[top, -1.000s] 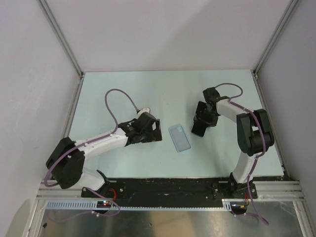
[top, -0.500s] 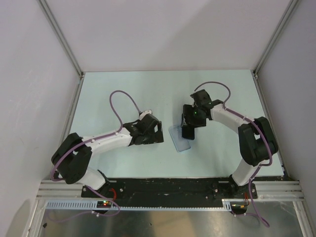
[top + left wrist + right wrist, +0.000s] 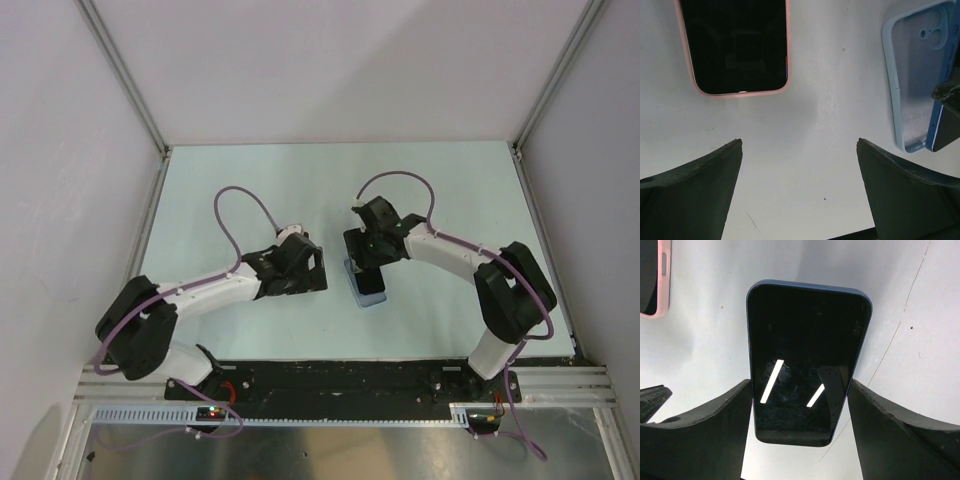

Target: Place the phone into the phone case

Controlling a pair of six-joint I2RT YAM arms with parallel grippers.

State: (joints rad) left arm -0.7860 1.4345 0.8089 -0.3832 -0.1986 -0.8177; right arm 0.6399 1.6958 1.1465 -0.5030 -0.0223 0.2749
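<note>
My right gripper [image 3: 799, 385] is shut on the phone [image 3: 807, 355], a blue-edged handset with a black screen, gripped by its long sides near one end. In the top view the phone [image 3: 371, 279] hangs over the phone case [image 3: 361, 297], covering most of it. The case [image 3: 912, 75] is clear with a pale blue rim and lies flat, open side up; the phone's corner [image 3: 945, 131] overlaps its right edge. To the case's left, my left gripper [image 3: 799, 142] stands open over bare table, its fingers [image 3: 305, 275] empty. From the right wrist view the case is hidden.
A second phone in a pink case [image 3: 735, 45] lies screen up just ahead of my left gripper; its edge [image 3: 652, 275] shows at the right wrist view's top left. Purple cables [image 3: 245, 205] loop over both arms. White walls [image 3: 330, 70] enclose the table.
My right arm has carried the phone leftward, from right of the case to directly over it. The left gripper has barely shifted and stays open.
</note>
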